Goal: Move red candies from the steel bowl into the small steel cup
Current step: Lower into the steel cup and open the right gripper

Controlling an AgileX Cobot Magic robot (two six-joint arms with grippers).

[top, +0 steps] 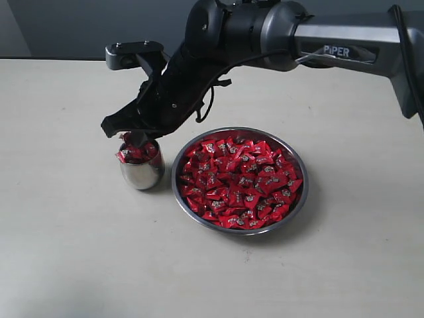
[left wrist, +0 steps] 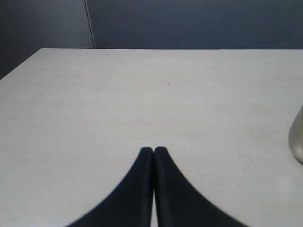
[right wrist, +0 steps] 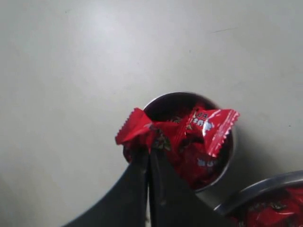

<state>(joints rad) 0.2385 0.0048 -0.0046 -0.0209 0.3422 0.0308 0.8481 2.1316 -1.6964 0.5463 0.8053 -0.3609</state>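
I find the steel bowl (top: 246,231) upright on the table, wide, shallow and shiny. It is filled nearly rim to rim with red candies (top: 242,182), their glossy wrappers bearing small whitish-grey marks.

The small steel cup (top: 141,173) stands upright just beside the bowl on its left in the exterior view, apart from it. It is heaped above its rim with the same sweets.

One red candy (right wrist: 137,125) overhangs the cup's edge at the closed tips of the right gripper (right wrist: 147,153). I cannot confirm whether it is clamped or merely touched.
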